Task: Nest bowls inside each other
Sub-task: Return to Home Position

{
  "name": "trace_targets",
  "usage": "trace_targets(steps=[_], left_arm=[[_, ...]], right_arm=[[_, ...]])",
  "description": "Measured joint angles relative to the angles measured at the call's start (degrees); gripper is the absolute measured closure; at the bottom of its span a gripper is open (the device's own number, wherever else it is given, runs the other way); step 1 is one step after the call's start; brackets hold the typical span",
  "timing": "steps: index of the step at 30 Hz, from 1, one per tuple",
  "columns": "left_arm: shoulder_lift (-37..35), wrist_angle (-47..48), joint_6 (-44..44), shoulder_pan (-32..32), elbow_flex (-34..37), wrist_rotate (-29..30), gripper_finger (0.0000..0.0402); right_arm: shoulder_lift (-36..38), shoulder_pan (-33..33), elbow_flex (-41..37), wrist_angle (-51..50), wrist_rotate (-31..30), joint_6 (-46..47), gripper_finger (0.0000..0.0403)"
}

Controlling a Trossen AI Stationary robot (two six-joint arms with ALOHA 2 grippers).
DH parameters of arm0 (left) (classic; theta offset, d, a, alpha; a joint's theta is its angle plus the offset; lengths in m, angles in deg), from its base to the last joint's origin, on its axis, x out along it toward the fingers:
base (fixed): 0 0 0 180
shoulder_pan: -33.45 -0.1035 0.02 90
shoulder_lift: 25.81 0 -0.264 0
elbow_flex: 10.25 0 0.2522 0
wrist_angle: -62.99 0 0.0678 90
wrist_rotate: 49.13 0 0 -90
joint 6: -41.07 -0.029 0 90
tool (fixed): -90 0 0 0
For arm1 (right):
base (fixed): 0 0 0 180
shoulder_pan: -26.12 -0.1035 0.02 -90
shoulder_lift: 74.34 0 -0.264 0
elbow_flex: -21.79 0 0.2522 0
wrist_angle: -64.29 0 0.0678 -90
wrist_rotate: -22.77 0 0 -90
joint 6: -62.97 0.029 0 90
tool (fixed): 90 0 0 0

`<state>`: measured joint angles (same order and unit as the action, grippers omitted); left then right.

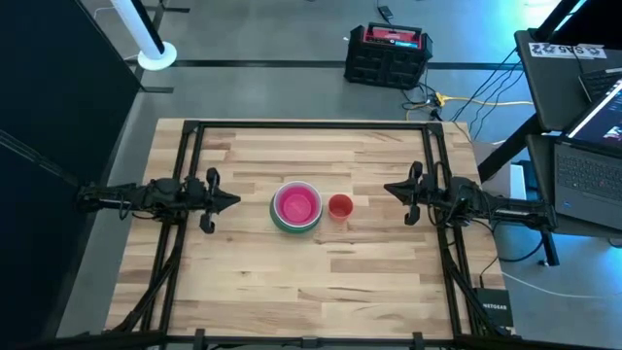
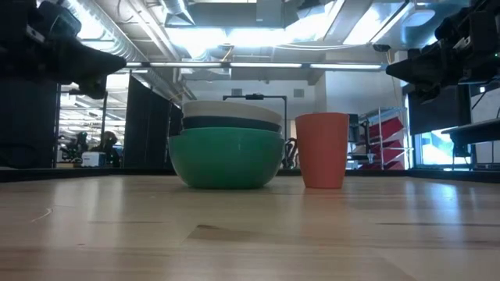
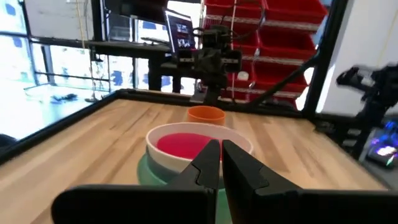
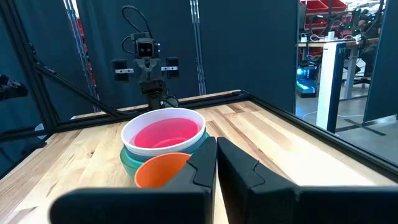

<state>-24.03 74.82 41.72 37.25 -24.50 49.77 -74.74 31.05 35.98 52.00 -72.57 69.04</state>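
Observation:
A stack of nested bowls (image 1: 296, 206) stands on its base at the table's middle. The outermost is teal-green (image 2: 226, 160), with a dark blue rim (image 2: 231, 122) above it, then a white rim (image 2: 231, 109), and a pink bowl (image 3: 186, 144) inside. The small red cup (image 1: 339, 206) stands upright just right of the stack, apart from it. My left gripper (image 1: 233, 201) hovers shut, level, left of the stack. My right gripper (image 1: 389, 188) hovers shut, level, right of the red cup. Neither holds anything.
Black frame rails (image 1: 190, 156) run along the table's left, right and far sides. A black-and-red case (image 1: 387, 53) sits on the floor beyond the far edge, and a laptop (image 1: 588, 165) stands off the right side. Bare wood (image 1: 311, 282) lies near and far of the bowls.

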Motion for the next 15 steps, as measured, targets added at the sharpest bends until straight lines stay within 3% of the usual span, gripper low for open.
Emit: trace_targets(steps=[15], left_arm=[[0.2,0.0,0.82,0.0,0.02,-0.1,0.0402]], right_arm=[[0.0,0.0,0.0,-0.01,0.0,0.0,0.0403]])
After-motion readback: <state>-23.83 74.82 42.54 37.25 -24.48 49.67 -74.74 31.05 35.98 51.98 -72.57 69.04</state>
